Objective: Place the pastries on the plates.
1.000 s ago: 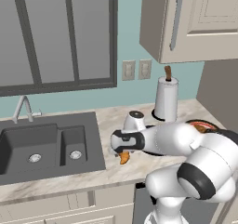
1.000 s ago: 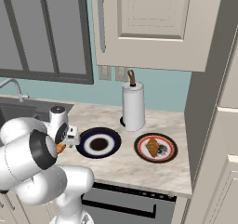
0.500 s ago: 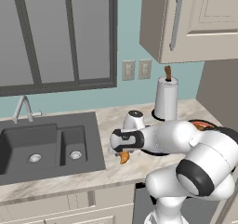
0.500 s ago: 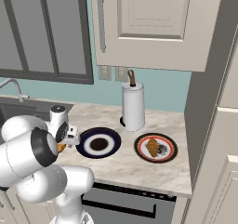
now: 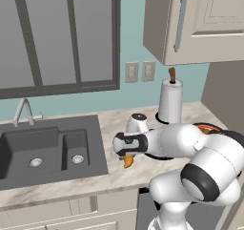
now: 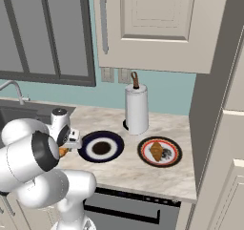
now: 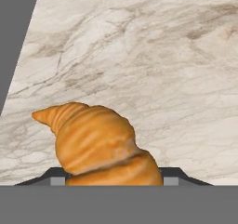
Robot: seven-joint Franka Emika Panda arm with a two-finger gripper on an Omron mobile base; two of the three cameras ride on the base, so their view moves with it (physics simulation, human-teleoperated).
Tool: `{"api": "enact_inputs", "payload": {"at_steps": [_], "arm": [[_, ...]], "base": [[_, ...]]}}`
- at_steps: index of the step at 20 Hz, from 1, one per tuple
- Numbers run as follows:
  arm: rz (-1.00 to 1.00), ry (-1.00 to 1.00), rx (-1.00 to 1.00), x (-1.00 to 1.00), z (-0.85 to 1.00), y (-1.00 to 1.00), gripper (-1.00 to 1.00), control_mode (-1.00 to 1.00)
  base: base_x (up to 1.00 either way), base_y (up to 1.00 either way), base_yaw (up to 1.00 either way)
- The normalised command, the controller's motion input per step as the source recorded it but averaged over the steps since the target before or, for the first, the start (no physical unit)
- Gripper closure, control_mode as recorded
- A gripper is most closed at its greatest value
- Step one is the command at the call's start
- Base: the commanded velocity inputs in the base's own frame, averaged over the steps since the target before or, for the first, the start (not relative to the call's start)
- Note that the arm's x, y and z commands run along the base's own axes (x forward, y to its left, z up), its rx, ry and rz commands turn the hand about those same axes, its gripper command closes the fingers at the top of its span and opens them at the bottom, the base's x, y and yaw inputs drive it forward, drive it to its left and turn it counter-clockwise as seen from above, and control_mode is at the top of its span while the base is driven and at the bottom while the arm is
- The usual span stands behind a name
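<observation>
Marble desk (image 6: 143,172) runs under a teal wall, with a dark sink (image 5: 43,150) set into it. Just right of the sink, the end effector (image 5: 127,161) reaches down over the golden-orange croissant (image 7: 100,146), whose lower end sits between the dark fingertips (image 7: 173,176); I cannot tell whether they have clamped on it. Further right from the sink lies the navy plate (image 6: 101,146) with white ring, then the red-rimmed white plate (image 6: 159,151) carrying the darker brown croissant (image 6: 156,151). Behind the two plates stands a paper towel holder (image 6: 136,108).
</observation>
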Motion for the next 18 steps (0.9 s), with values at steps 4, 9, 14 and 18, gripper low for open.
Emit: {"api": "enact_inputs", "payload": {"at_steps": [4, 9, 14, 18], "arm": [[0.00, -0.03, 0.00, -0.20, 0.12, 0.00, 1.00, -1.00], [-0.01, -0.03, 0.00, -0.01, 0.55, 0.00, 1.00, -1.00], [-0.04, 0.00, 0.00, 0.10, 0.50, -0.08, 1.00, -1.00], [-0.08, 0.00, 0.00, 0.42, 0.07, -0.34, 1.00, -1.00]], "base": [[0.00, 0.00, 0.00], [0.00, 0.00, 0.00], [0.00, 0.00, 0.00], [0.00, 0.00, 0.00]]}}
